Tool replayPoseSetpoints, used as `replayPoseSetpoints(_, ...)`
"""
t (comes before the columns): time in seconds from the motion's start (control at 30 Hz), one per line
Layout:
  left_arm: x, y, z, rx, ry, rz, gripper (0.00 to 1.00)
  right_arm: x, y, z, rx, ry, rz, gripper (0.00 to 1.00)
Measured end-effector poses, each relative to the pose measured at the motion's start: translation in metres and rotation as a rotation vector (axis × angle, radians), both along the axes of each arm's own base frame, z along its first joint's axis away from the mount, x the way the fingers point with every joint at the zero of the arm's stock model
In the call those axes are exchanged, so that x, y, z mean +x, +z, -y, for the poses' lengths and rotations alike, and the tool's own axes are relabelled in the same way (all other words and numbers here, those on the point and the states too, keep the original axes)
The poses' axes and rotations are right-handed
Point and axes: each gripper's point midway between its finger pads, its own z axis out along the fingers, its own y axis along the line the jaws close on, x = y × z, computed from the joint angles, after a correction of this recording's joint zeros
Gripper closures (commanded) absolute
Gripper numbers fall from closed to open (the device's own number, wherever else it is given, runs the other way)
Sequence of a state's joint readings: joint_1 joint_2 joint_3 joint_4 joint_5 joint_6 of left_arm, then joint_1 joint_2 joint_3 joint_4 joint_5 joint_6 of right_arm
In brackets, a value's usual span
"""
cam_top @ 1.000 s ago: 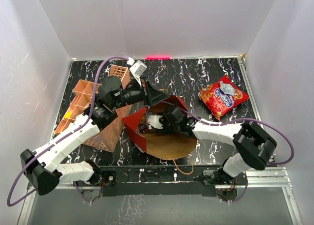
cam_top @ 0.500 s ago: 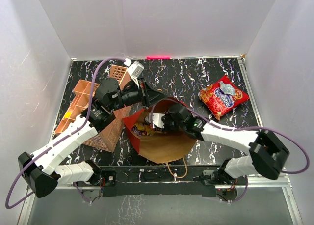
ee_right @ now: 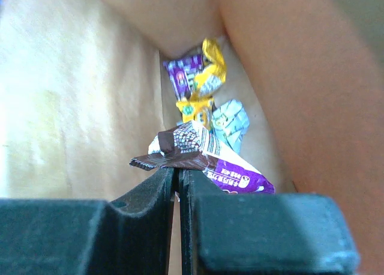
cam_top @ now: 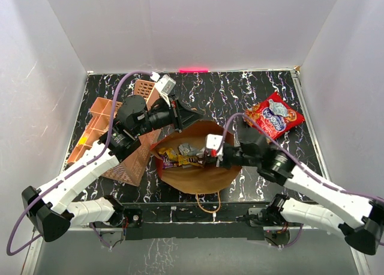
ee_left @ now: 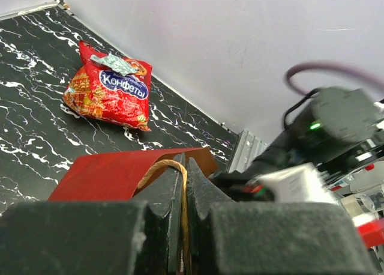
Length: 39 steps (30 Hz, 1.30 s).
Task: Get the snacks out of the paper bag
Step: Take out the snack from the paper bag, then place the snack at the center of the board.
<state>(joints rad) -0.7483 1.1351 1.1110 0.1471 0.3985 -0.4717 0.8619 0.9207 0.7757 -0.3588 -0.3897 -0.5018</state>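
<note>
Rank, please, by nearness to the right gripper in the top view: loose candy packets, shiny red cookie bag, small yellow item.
1. Loose candy packets: in the paper bag, just left.
2. Shiny red cookie bag: back right.
3. Small yellow item: far left.

From where I stand, the left arm (cam_top: 84, 173) angles up and across from its base, the left gripper (ee_left: 183, 167) pinched tight on a bag handle (ee_left: 161, 163). The right arm (cam_top: 315, 188) lies low, stretched leftward, the right gripper (ee_right: 177, 174) clamped on a brown-purple packet (ee_right: 204, 156).
</note>
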Motion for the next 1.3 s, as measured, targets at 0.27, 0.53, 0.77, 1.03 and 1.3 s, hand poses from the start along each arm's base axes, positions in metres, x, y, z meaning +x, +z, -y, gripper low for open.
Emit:
replayPoseSetpoints(0.27, 0.004, -0.006, -0.003, 0.024, 0.028, -0.003, 1.00, -0.033, 0.135, 0.027, 0.409, -0.129, -0.085, 0.93)
replayPoseSetpoints(0.53, 0.009, -0.011, -0.006, 0.051, 0.059, -0.006, 1.00, -0.009, 0.243, 0.074, 0.685, -0.461, -0.117, 0.93)
replayPoseSetpoints(0.77, 0.011, -0.010, -0.007, 0.061, 0.069, -0.005, 1.00, 0.068, 0.231, 0.136, 0.617, -1.083, -0.029, 0.93)
replayPoseSetpoints(1.03, 0.011, -0.011, -0.008, 0.071, 0.068, -0.003, 1.00, 0.114, 0.093, 0.163, 0.276, -1.488, -0.058, 0.93)
replayPoseSetpoints(1.3, 0.009, -0.009, -0.008, 0.066, 0.064, 0.003, 1.00, 0.117, -0.040, 0.212, 0.353, -1.672, -0.519, 0.93)
